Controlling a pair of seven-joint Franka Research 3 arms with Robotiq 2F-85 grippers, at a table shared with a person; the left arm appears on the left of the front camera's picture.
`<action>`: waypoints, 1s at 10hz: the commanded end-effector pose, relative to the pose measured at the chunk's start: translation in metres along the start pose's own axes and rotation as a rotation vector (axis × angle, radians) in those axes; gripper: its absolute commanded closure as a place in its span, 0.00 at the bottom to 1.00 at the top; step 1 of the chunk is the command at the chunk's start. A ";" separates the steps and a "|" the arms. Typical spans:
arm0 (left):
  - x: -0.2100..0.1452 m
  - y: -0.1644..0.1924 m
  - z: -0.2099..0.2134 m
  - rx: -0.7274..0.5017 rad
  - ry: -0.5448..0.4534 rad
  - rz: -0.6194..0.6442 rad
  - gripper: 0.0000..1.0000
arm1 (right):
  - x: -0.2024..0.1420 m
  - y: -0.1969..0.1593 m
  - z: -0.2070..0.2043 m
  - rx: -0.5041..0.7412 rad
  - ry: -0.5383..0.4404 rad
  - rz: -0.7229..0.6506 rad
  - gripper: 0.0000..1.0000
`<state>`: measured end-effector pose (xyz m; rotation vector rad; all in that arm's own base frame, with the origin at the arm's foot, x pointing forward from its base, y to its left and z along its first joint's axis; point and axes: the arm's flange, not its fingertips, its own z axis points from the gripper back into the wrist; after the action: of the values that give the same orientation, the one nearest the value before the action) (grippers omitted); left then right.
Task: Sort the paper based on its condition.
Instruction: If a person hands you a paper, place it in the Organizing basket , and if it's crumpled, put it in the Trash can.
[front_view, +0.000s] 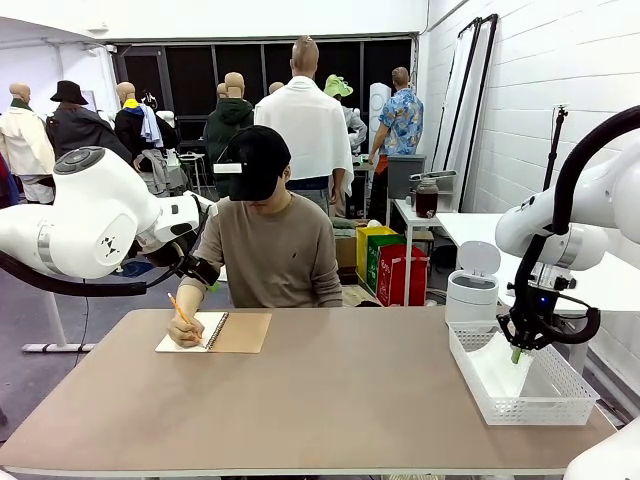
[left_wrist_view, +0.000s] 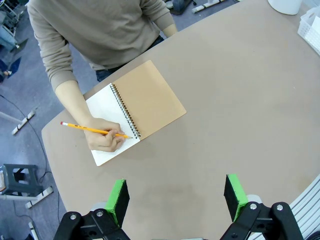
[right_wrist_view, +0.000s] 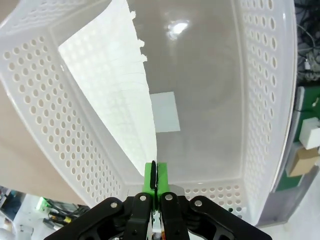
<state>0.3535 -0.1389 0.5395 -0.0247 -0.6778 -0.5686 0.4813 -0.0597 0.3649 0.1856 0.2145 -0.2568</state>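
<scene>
A white sheet of paper (right_wrist_view: 115, 95) with a torn perforated edge stands slanted inside the white perforated basket (right_wrist_view: 260, 100). My right gripper (right_wrist_view: 155, 181) is shut on its upper corner, the green pads pressed together. From the front, the right gripper (front_view: 517, 350) hangs inside the basket (front_view: 560, 405) over the paper (front_view: 495, 368) at the table's right side. My left gripper (left_wrist_view: 176, 197) is open high above the table with nothing between its fingers.
A person at the far side writes with a yellow pencil (left_wrist_view: 92, 130) in a spiral notebook (front_view: 215, 332) with a brown cover (left_wrist_view: 150, 97). A white lidded bin (front_view: 472, 292) stands behind the basket. The tan table (front_view: 340, 400) lies bare in the middle.
</scene>
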 end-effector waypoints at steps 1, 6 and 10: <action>-0.001 0.001 0.000 -0.001 0.000 0.001 0.00 | 0.003 0.008 -0.002 -0.074 0.034 -0.042 0.56; -0.001 0.001 0.000 -0.001 0.000 0.001 0.00 | 0.002 0.014 -0.008 -0.155 0.069 -0.091 0.00; -0.001 0.001 0.000 -0.001 0.000 0.001 0.00 | -0.002 0.018 0.002 -0.193 0.062 -0.119 0.00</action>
<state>0.3535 -0.1389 0.5395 -0.0247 -0.6778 -0.5686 0.4830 -0.0473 0.3662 0.0409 0.3010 -0.3327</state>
